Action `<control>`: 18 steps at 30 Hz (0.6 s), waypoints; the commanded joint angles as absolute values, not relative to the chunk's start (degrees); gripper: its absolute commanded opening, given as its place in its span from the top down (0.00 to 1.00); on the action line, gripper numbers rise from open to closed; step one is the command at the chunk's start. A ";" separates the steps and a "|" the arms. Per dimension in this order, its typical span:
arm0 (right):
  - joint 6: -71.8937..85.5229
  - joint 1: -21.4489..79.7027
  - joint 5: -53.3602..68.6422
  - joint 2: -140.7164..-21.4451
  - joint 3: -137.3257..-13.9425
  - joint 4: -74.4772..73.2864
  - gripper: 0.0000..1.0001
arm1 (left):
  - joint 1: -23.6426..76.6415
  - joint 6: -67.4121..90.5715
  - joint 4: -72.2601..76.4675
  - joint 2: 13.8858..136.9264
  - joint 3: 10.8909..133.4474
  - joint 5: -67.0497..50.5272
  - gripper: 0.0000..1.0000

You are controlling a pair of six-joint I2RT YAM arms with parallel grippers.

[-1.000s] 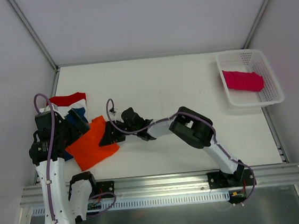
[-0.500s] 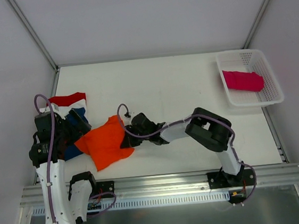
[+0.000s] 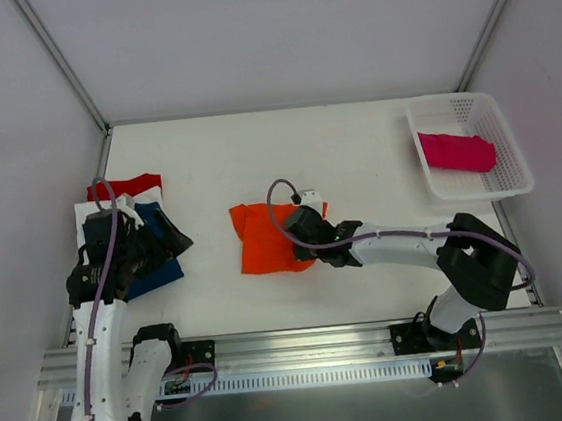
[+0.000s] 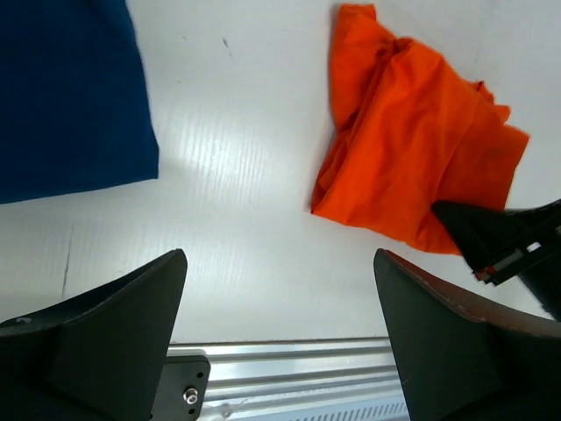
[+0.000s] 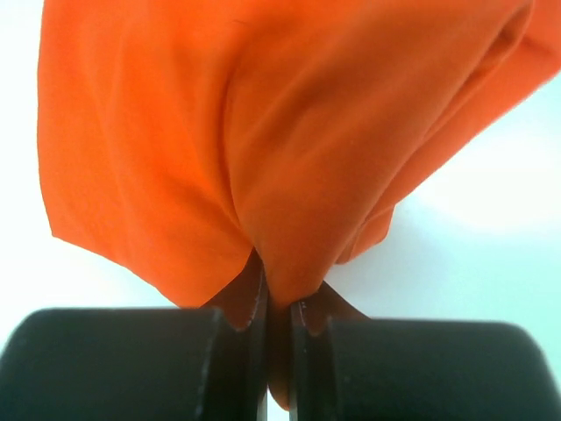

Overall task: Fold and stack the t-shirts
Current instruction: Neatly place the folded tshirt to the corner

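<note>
Gripping now: your right tool is clamped tight on a pinch of the orange shirt. The right wrist view shows cloth squeezed between the jaws and the rest draping away in front.
Left tool: your left tool stands wide open with nothing in it, over the left side of the counter, right by the pile.
Orange shirt: you have it lying crumpled in the lower middle of the top view, well apart from the pile. Its folds are loose and its edges uneven, so it does not look folded yet.
Pile: at the left edge of the top view the navy shirt lies uppermost. Strips of the white shirt and the red shirt show past its far edge. In the left wrist view the navy edge runs straight and flat, so you can take it as folded.
Basket: the basket sits at the upper right of the top view. It holds the pink shirt, bundled, with neither tool near it.
Done so far: three shirts look folded and stacked, by my reading.
To do: you must spread the orange shirt flat, fold it and set it on the pile. The pink one then needs the same.
Progress: roughly past halfway, as far as these views tell.
</note>
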State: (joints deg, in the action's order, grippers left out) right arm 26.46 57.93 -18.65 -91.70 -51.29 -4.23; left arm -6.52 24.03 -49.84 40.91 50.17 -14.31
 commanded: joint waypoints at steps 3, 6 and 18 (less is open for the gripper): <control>27.51 58.62 -28.82 -83.15 -49.40 -16.16 1.00 | 18.94 36.90 -42.29 47.26 48.08 1.46 0.11; 27.60 58.71 -29.71 -79.81 -48.08 -17.84 0.99 | 28.38 39.90 -38.86 59.30 49.66 9.48 0.01; 27.77 61.79 -36.74 -62.50 -42.72 -23.73 0.20 | 26.37 38.49 15.44 74.70 32.44 -15.70 0.01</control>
State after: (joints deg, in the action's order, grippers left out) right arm 27.42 61.34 -32.93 -67.33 -43.83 -20.73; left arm 27.40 36.99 -3.66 72.99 34.72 -7.05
